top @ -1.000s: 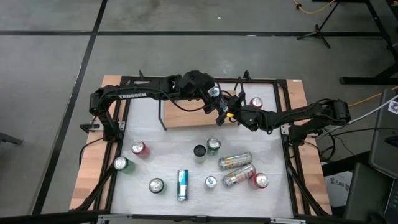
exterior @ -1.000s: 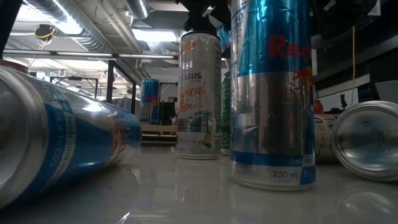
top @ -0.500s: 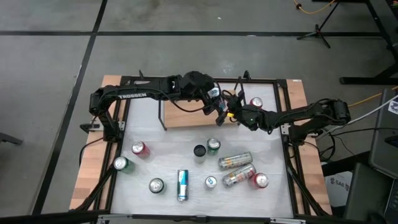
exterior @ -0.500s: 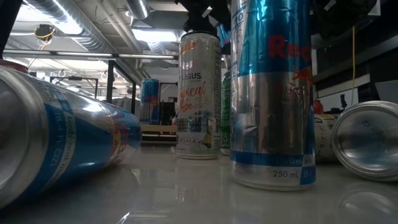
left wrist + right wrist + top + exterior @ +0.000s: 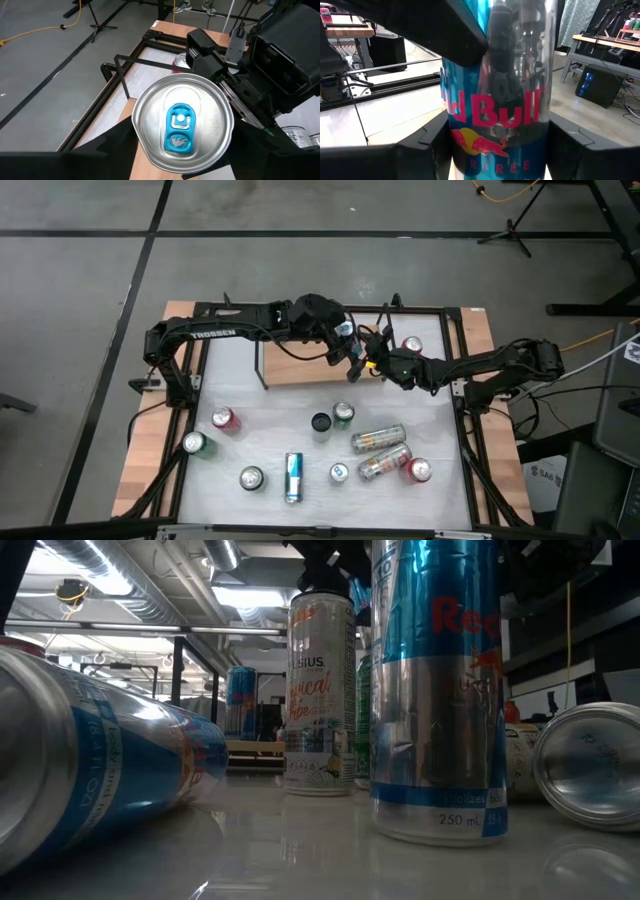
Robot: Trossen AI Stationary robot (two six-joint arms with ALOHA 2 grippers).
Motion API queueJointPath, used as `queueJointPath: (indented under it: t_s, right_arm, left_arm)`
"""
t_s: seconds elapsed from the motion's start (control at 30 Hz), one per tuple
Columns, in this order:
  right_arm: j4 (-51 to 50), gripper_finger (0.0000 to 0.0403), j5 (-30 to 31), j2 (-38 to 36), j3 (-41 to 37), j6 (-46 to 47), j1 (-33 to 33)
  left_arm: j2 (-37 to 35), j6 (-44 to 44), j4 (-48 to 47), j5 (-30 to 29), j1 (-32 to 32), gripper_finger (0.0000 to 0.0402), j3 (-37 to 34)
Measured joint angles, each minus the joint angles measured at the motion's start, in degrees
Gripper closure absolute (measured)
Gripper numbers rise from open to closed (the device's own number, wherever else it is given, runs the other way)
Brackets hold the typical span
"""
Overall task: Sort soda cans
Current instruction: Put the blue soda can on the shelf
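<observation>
A blue-and-silver soda can hangs above the far middle of the table, between my two grippers. My left gripper reaches in from the table's left, shut on the can; its wrist view looks down on the can's silver top with a blue tab. My right gripper comes from the table's right and is shut on the same can, whose printed body fills its wrist view. Several other soda cans stand or lie on the white table top. My left gripper has the can's upper end, just under the rim, pinched between its two fingers. The fingers slant down from the table's left. The can stands upright, top up, clear of the table. My right gripper pinches the lower part of the can's body between its two fingers. The fingers lie level, from the table's right, across the can. The can is upright; my left gripper's finger crosses above.
A wooden board with a black frame lies under the grippers; a red can stands at its right end. Nearer: red, green, black and green cans upright, silver cans lying, and a blue one lying.
</observation>
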Motion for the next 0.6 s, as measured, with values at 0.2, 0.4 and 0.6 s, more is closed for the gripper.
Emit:
queueJointPath:
  t_s: [0.2,0.4,0.6]
  right_arm:
    - [-0.11,0.0175,0.02,-0.02,0.00,0.00,0.00]
    - [-0.26,0.0175,0.00,-0.02,0.00,0.11,0.00]
    - [-0.48,0.0173,0.26,-0.02,0.00,0.13,0.00]
  left_arm:
    - [0.00,-0.02,0.07,-0.04,0.00,0.0180,0.00]
    - [0.00,-0.02,0.07,-0.07,0.00,0.0180,0.00]
    - [0.04,0.24,0.11,-0.07,0.00,0.0180,0.00]
